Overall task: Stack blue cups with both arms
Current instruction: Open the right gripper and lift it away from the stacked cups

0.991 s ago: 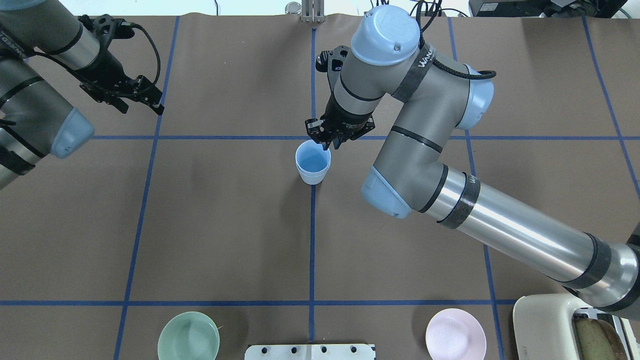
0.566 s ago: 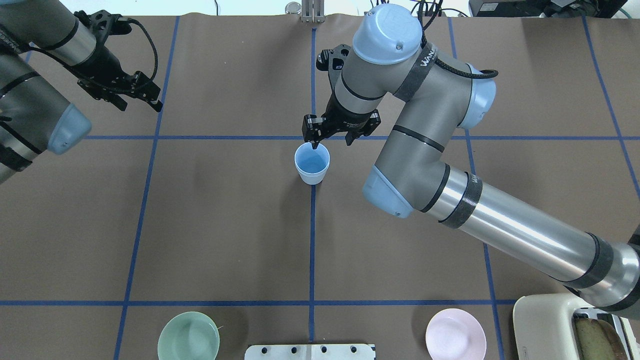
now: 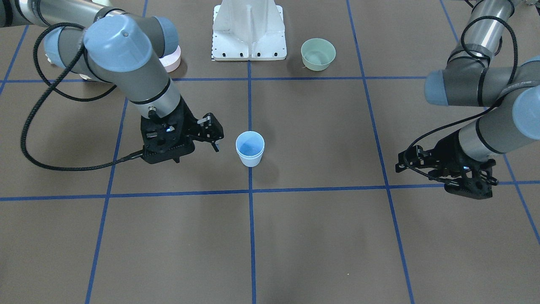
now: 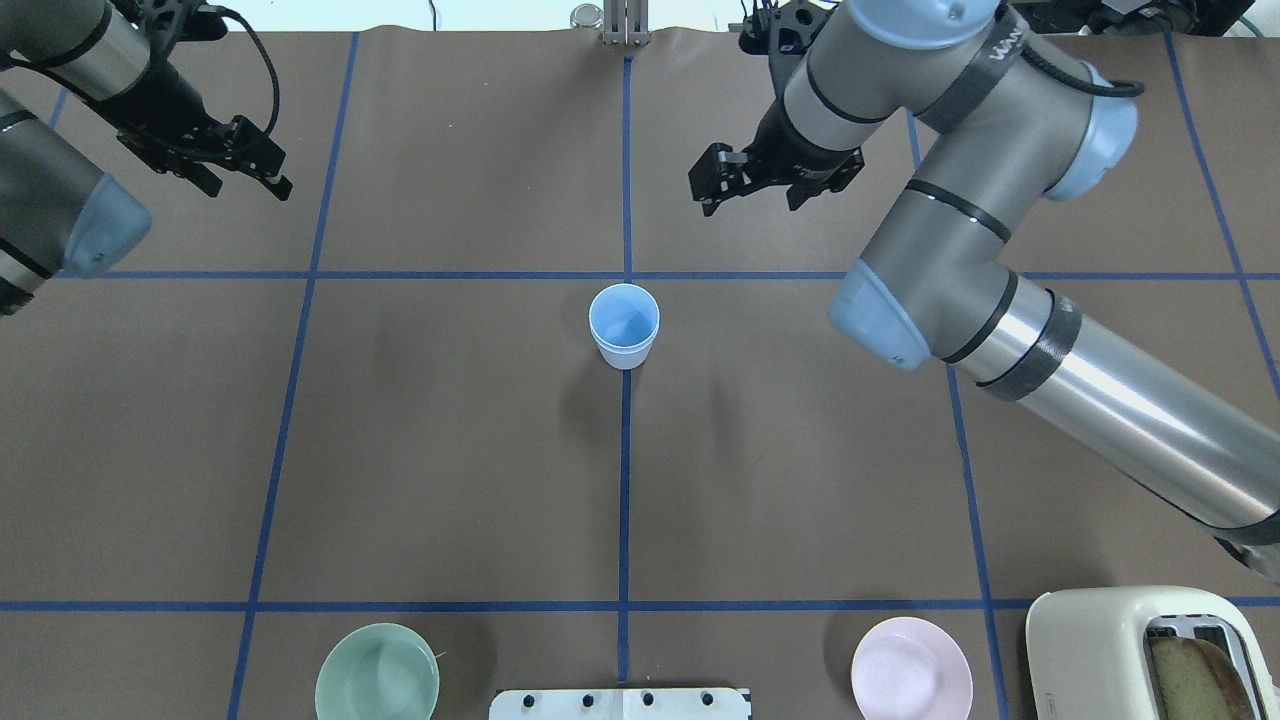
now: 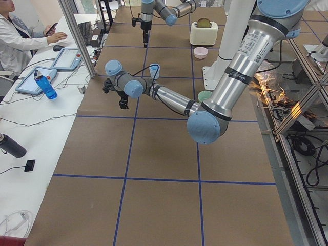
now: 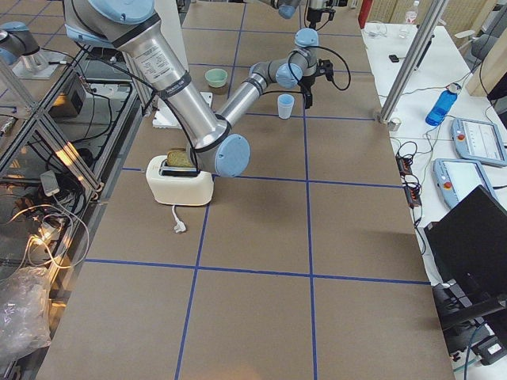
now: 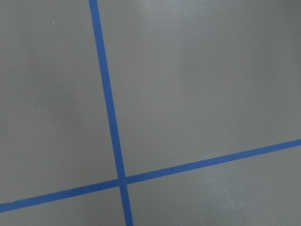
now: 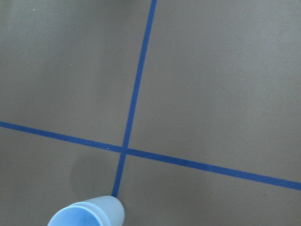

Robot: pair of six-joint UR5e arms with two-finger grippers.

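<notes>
One upright pale-blue cup shape (image 4: 624, 326) stands on the centre tape line, also in the front view (image 3: 250, 148) and at the bottom edge of the right wrist view (image 8: 89, 214). I cannot tell two nested blue cups apart. My right gripper (image 4: 752, 193) is open and empty, apart from the cup toward the far side and to its right; in the front view (image 3: 196, 152) it hangs left of the cup. My left gripper (image 4: 248, 186) is open and empty at the far left, well away from the cup. The left wrist view shows only bare table and tape.
A pale-green bowl (image 4: 378, 672) and a pink bowl (image 4: 911, 668) sit near the robot's edge, either side of the white base stand (image 4: 620, 703). A cream toaster (image 4: 1150, 650) holding bread is at the near right corner. Blue tape lines cross the brown table.
My right gripper opened at the cup's rim, let go and drew away toward the table's far side and to the right. My left gripper moved farther left and back. The cup stayed put.
</notes>
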